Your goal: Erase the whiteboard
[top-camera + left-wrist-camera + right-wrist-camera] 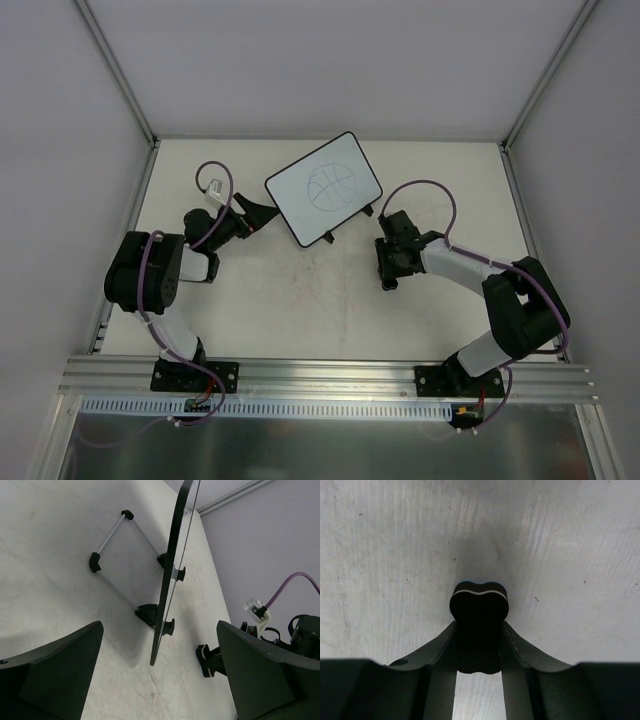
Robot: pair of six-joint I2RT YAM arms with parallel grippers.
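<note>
At the far middle of the table, whiteboard (323,188): stands propped and tilted, its white face turned up toward the top camera, its corners skewed to the table (300,320) edges.
Drawing (331,186): a dark circle crossed by curved lines sits in the middle of the board's face; the rest of the face is white.
Whiteboard from the left wrist: seen edge-on (175,565), a thin dark rim leaning over a wire stand (116,529) with black corner pieces; 2 black feet (148,614) rest on the table.
Left hand (260,212): wide, holding nothing, low by the table just beside the board's left corner, apart from it.
Left fingers (60,670): 2 dark pads far apart, at either side of the left wrist view, with the board's edge beyond the gap between them.
Right hand (389,272): narrow, pointing down at the table, nearer than the board and to its right, not touching it.
Right fingers (437,652): both press the sides of a small black eraser block (479,607).
Eraser block: held upright between the fingers, with a thin pale line across its top end; I cannot tell whether it touches the table.
</note>
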